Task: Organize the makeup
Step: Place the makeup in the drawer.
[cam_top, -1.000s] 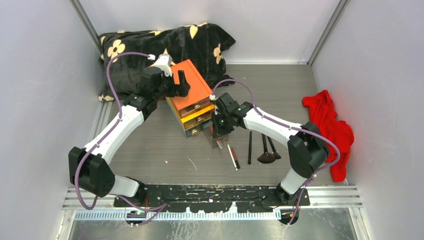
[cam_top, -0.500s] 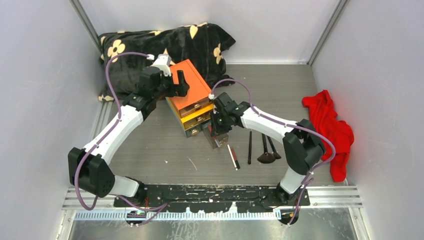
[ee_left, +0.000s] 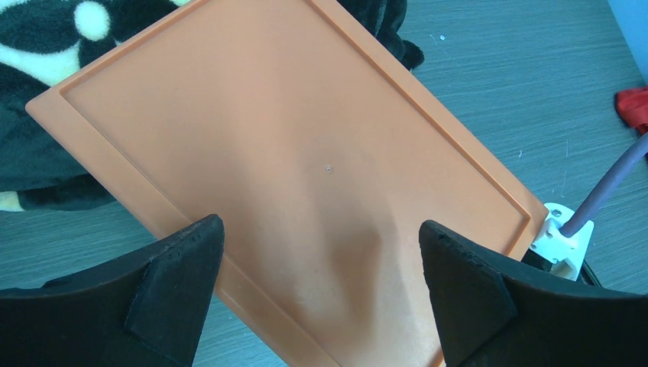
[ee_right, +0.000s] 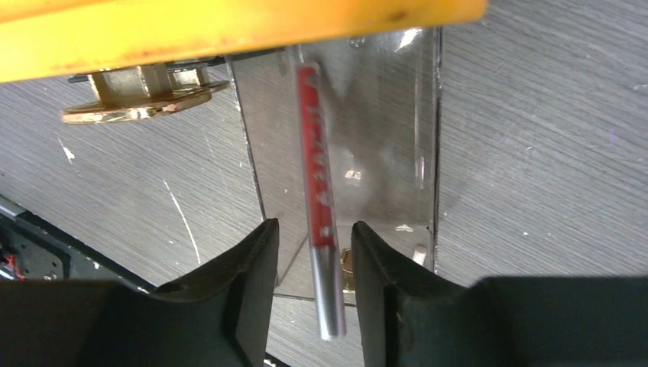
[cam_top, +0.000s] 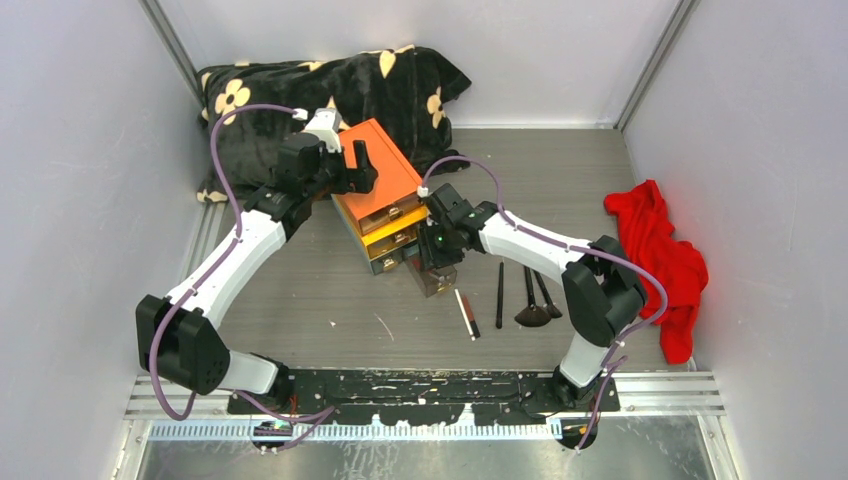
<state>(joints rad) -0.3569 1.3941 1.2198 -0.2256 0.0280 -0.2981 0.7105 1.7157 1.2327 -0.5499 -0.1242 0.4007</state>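
Looking down from above, the top camera shows the left gripper [cam_top: 358, 166] hanging over the orange-topped box [cam_top: 385, 160]. It also shows the right gripper [cam_top: 436, 258] low in front of that box, over a clear drawer [cam_top: 438, 283] that is pulled out above the table [cam_top: 320, 300]. From up there the right gripper hides what is under it. The right wrist camera shows it: a red tube [ee_right: 315, 180] with a silver end lies over the clear drawer, right between the two black fingers [ee_right: 248, 294]. Those fingers stand a little apart, with a thin gap on each side of the tube, so they are not squeezing it. The tube looks blurry, and it is hard to tell if it rests on the drawer floor. A gold handle [ee_right: 137, 113] sits under the box edge to the left. The left wrist camera sees mostly the box's flat orange top. The left gripper's fingers [ee_left: 172, 298] are spread wide above it with nothing between them. Only the top camera shows the rest of the makeup. A thin tube [cam_top: 467, 313] and some black brushes [cam_top: 530, 305] lie side by side on the table, just right of the drawer. A red cloth [cam_top: 660, 255] lies farther right, well apart, and a black flowered blanket [cam_top: 330, 85] is bunched behind the box.
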